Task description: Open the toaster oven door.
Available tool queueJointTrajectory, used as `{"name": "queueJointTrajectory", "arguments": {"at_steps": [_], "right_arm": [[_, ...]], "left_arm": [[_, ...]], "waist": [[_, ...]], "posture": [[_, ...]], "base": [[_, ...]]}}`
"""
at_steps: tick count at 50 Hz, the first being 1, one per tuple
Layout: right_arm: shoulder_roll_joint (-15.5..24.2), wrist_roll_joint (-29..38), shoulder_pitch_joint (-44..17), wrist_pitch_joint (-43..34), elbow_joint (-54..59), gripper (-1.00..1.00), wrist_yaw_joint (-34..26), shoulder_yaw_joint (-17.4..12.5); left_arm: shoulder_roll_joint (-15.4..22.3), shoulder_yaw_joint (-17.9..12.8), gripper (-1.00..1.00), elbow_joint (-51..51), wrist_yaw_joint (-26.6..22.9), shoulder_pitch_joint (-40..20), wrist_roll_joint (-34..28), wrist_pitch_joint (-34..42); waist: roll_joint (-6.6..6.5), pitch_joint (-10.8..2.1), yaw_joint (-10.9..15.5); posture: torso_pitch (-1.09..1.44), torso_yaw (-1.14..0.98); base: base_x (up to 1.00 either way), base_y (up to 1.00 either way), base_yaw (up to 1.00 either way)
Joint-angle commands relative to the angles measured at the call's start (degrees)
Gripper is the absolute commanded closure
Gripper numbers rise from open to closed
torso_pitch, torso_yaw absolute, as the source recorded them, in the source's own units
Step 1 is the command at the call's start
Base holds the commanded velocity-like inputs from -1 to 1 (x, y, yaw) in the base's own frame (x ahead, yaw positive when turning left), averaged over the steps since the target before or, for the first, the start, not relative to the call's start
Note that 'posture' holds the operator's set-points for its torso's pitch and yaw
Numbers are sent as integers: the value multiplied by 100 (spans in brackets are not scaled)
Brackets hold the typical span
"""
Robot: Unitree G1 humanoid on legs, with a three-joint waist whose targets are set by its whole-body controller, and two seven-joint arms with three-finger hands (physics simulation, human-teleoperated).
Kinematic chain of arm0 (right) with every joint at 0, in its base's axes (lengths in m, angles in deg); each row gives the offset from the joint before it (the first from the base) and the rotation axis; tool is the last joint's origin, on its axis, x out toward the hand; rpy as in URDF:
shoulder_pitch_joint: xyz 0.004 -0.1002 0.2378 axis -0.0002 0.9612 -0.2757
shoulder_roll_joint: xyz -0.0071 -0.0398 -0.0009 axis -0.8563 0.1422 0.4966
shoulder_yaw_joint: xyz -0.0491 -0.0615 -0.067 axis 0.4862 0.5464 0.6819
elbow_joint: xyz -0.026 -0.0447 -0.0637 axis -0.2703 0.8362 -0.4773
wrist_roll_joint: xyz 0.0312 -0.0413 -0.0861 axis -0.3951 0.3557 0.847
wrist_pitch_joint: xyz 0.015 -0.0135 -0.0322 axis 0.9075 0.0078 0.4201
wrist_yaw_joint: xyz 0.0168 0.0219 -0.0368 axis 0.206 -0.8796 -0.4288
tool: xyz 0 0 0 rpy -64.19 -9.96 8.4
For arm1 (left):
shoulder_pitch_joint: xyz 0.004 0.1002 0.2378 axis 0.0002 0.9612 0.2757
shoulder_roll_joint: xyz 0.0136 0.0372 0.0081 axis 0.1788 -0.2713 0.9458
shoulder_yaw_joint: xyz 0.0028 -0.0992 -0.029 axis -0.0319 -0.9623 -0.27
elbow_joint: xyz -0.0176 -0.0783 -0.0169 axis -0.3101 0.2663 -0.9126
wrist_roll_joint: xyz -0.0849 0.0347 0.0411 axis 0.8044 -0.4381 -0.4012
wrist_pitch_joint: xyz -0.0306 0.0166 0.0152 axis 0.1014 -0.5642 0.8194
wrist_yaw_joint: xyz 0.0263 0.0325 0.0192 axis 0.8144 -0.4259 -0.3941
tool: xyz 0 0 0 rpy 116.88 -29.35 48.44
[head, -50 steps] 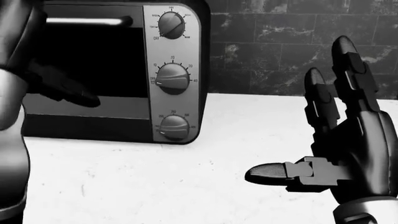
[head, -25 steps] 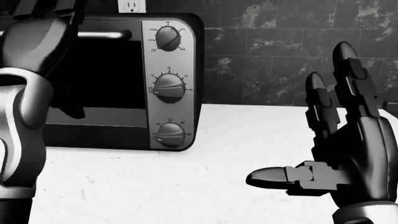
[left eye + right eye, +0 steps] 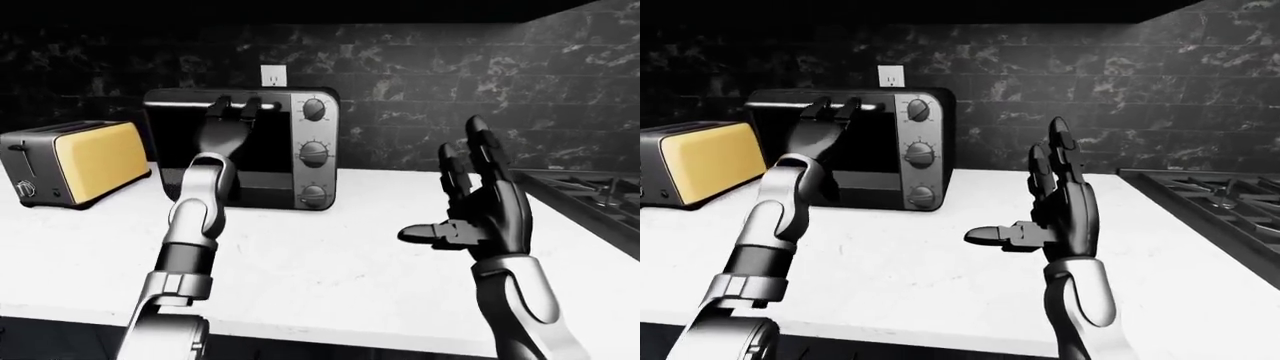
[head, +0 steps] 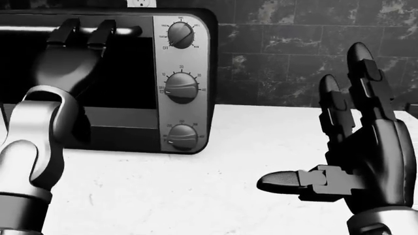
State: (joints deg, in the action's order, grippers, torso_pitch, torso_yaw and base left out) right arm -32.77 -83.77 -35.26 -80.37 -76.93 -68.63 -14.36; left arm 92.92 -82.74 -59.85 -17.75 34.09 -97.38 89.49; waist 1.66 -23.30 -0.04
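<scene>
At the far left of the left-eye view a yellow-sided toaster (image 3: 72, 161) is being shown on the white counter (image 3: 330, 262), just beside the oven (image 3: 240, 148), which is standing in the upper left under a wall outlet (image 3: 272, 74). The left hand (image 4: 73, 54) is being held up against the oven's glass door (image 4: 124, 73), its fingertips (image 4: 65, 30) being laid over the bright handle bar (image 4: 124, 31) along the door's top; whether the fingers are being curled behind the bar cannot be told. A second ago this hand was being shown lower, across the glass, and half a second ago its fingers were reaching above the handle bar; it is now being lowered to the handle. The door is being kept shut, flush beside the three knobs (image 4: 182, 87). In the right half, the right hand (image 4: 356, 147) is being held open over the counter, fingers upright, thumb out sideways, nothing in it, as before. A stove (image 3: 590, 196) is being glimpsed at the right edge.
</scene>
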Motion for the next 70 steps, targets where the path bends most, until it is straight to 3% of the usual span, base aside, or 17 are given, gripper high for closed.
{"name": "queueJointTrajectory", "arguments": {"at_steps": [1,17,28,30,33,36,42,44,46,48,53,64,70], "right_arm": [[18,-7,-127,147,-170,-100,-13,-12],[-13,13,-70,238,-115,-100,-30,16],[-10,21,-72,317,-26,-100,-57,13],[-12,17,-64,333,-14,-100,-63,11],[-14,15,-55,310,-50,-100,-48,24],[-16,19,-53,300,-59,-100,-43,31],[-16,8,-64,228,-130,-100,-16,33],[-17,8,-59,228,-138,-100,-17,35],[-21,11,-48,242,-133,-100,-24,39],[-21,12,-51,255,-118,-100,-30,35],[-18,9,-50,271,-108,-100,-39,26],[-21,26,-66,314,-55,-100,-36,36],[-32,49,-36,375,-11,-100,-55,60]], "left_arm": [[34,-16,-100,56,140,-294,-69,-60],[102,92,-100,-1625,405,-1194,-66,-121],[127,168,-100,-1994,391,-1250,7,24],[138,177,-68,-2019,339,-1217,14,34],[167,170,-43,-1953,290,-1139,18,44],[188,170,-42,-2030,306,-1120,9,44],[203,178,-22,-2028,262,-1089,-12,62],[200,197,0,-2081,270,-1043,-52,68],[199,196,10,-2092,249,-1032,-57,68],[194,194,22,-1994,181,-968,-65,89],[182,192,28,-1773,95,-748,-116,131],[225,-9,30,-465,-313,18,-293,318],[227,-186,29,776,-857,454,-260,407]], "waist": [[-23,4,-7],[-27,-16,-11],[-48,-30,-43],[-51,-30,-51],[-58,-36,-62],[-68,-45,-74],[-83,-78,-82],[-86,-87,-84],[-89,-96,-88],[-95,-104,-90],[-115,-118,-89],[-105,-59,-79],[-115,-25,-91]], "posture": [[-63,0],[-63,0],[-63,0],[-63,0],[-63,0],[-63,0],[-63,0],[-63,0],[-63,0],[-63,0],[-63,0],[-63,0],[-63,0]], "base": [[0,0,0],[0,0,0],[0,0,0],[0,0,0],[0,0,0],[0,0,0],[0,0,0],[0,0,0],[0,0,0],[0,0,0],[0,0,0],[0,0,0],[0,0,0]]}}
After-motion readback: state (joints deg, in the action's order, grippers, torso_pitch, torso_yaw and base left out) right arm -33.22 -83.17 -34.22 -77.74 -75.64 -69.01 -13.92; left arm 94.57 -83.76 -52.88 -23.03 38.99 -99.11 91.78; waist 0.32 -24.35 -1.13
